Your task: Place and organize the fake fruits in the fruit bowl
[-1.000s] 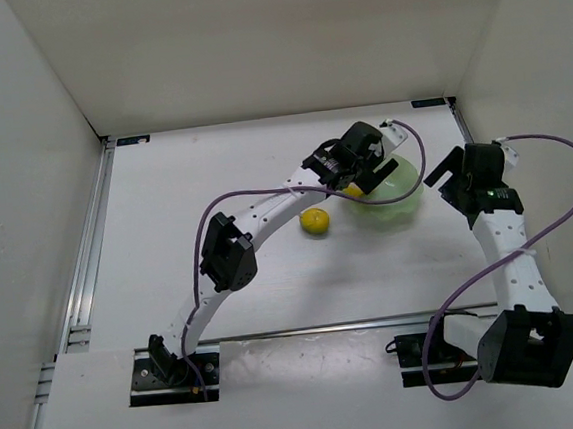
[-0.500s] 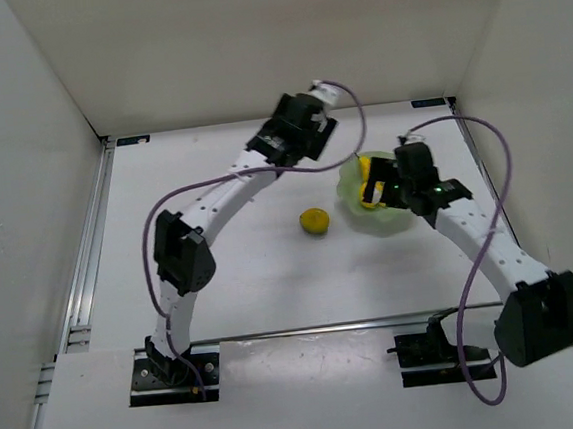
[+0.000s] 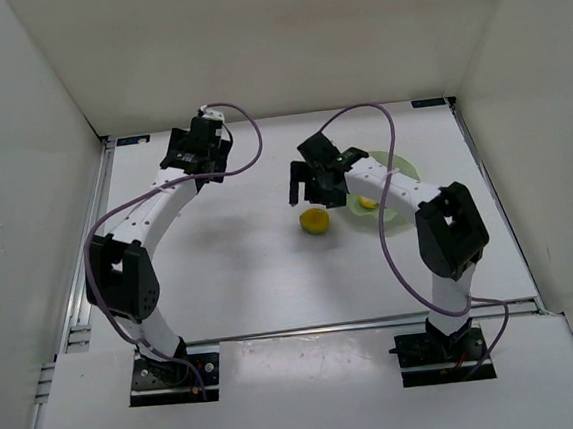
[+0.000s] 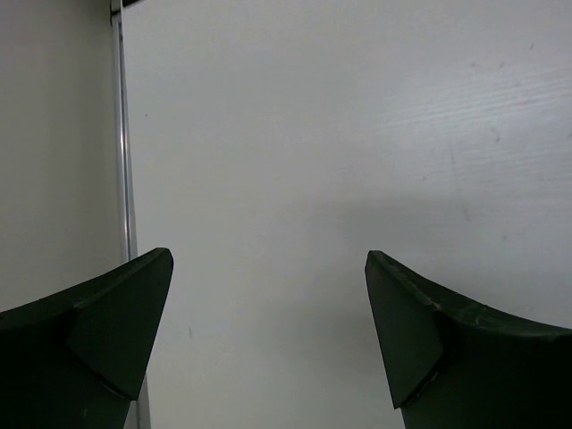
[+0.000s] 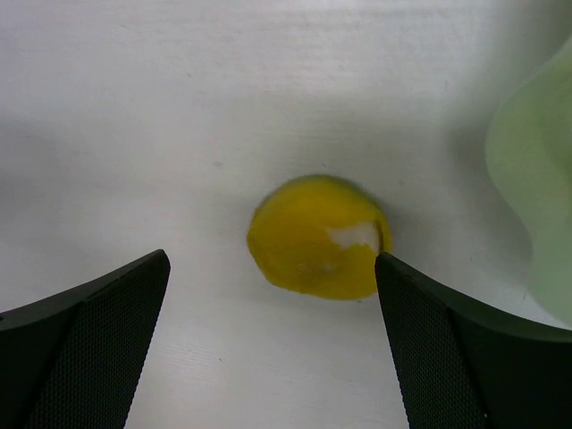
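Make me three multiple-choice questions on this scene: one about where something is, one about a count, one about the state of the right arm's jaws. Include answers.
1. Where is the yellow-and-white plastic fruit relative to the pale green translucent scalloped bowl?
A. Inside it.
B. On the white table beside it.
C. Balanced on its rim.

2. How many fruits lie on the table outside the bowl?
A. None.
B. One.
C. Three.

3. How do the right arm's jaws stand?
A. Shut on the fruit.
B. Shut on the bowl's rim.
C. Open, with the fruit between them.

Answers:
1. B: the fruit lies on bare table, apart from the bowl.
2. B: the top view shows only that one.
3. C: the wrist view shows the jaws wide apart.
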Controlling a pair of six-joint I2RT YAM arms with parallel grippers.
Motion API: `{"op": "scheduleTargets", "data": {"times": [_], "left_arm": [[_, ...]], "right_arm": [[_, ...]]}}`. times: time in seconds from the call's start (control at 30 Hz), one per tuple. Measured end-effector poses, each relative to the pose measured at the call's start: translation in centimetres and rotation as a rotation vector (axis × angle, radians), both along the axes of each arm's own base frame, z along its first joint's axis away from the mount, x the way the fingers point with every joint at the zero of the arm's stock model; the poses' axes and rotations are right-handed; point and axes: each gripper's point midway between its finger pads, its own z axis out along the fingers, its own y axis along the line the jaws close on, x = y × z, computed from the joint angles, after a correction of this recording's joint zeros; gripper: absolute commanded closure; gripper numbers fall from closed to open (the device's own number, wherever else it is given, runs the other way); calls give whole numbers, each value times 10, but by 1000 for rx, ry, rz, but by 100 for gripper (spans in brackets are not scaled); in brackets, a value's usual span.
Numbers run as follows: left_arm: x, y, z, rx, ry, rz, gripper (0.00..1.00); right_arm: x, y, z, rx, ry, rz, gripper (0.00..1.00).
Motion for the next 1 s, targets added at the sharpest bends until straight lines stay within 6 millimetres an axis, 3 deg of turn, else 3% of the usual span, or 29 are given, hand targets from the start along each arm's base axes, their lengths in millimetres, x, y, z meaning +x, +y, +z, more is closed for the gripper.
{"op": "scheduleTargets", "data": {"times": [0.2, 0.4, 0.5, 0.53, 0.67, 0.83, 0.9, 1.0], "left_arm": [[-22, 23, -19, -10, 58, 22, 0], [-27, 25, -29, -13, 83, 19, 0], [-27, 24, -29, -17, 85, 15, 0], [-27, 24, -29, -17, 85, 14, 0], [-27, 24, -29, -19, 85, 13, 0], [-28, 25, -33, -16, 93, 13, 0], [-31, 26, -37, -8, 104, 13, 0], [-39, 32, -49, 24, 135, 21, 0]], "right_arm": [[-22, -12, -36, -51, 169, -107, 0], [-33, -11, -73, -105, 280, -134, 0], [-36, -12, -87, -131, 311, -138, 15], [-36, -12, -87, -133, 310, -137, 26], [-34, -9, -87, -127, 298, -132, 49], [-38, 0, -74, -129, 255, -59, 56], [-38, 7, -53, -96, 203, -31, 56], [-32, 7, 4, 22, 68, -20, 56]]}}
